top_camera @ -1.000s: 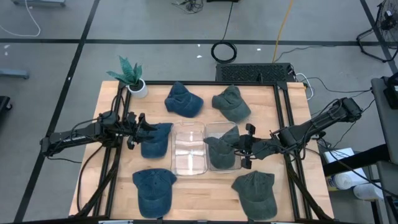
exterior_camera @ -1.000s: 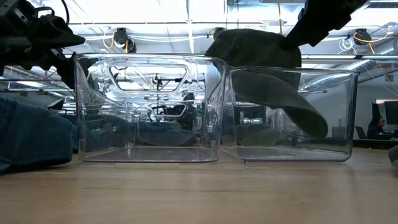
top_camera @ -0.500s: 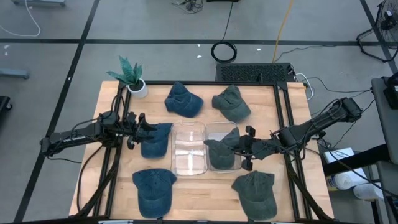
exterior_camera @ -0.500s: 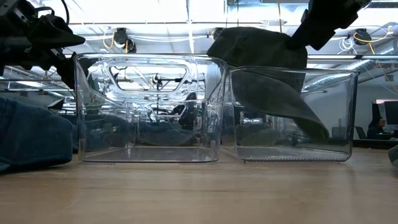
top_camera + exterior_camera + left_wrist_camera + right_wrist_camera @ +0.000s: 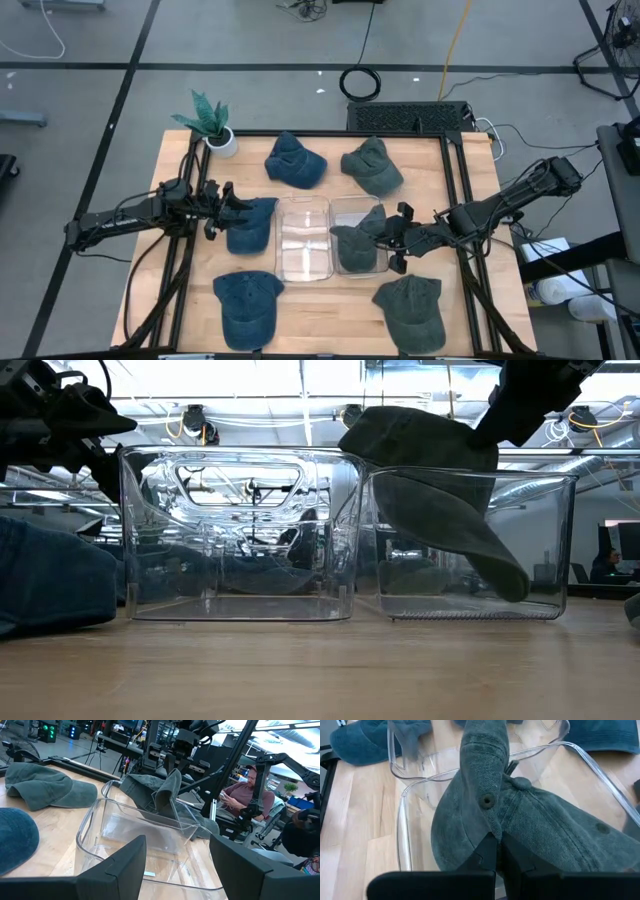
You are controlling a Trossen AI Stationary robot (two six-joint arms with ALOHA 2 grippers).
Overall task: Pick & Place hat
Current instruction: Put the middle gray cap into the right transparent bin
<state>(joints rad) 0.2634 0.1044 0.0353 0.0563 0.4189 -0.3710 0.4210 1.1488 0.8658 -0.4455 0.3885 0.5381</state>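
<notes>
Two clear bins stand side by side mid-table: a left bin [image 5: 303, 238] and a right bin [image 5: 372, 262]. My right gripper [image 5: 392, 240] is shut on a green hat [image 5: 355, 240] that hangs partly inside the right bin [image 5: 560, 540]. The hat's crown [image 5: 420, 435] stands above the rim. My left gripper [image 5: 232, 205] stands open left of the bins, over a blue hat [image 5: 250, 228] that lies on the table. In the left wrist view its fingers [image 5: 125, 865] have nothing between them. My right gripper pinches a raised fold of the green hat's crown [image 5: 492, 827] between its two fingers. The fingers slant down from the table's right side. The hat hangs below them, with its brim [image 5: 480, 550] down inside the right bin and clear of the bin's floor.
More hats lie on the table: blue [image 5: 293, 160] and green [image 5: 372, 166] at the far side, blue [image 5: 246, 305] and green [image 5: 410, 308] at the near side. A potted plant [image 5: 212, 125] stands at the far left corner. A seated person [image 5: 245, 795] shows beyond the table.
My right gripper has rolled a little at the wrist while keeping its place. The green hat has turned with it, and its brim has sunk a bit lower into the right bin.
</notes>
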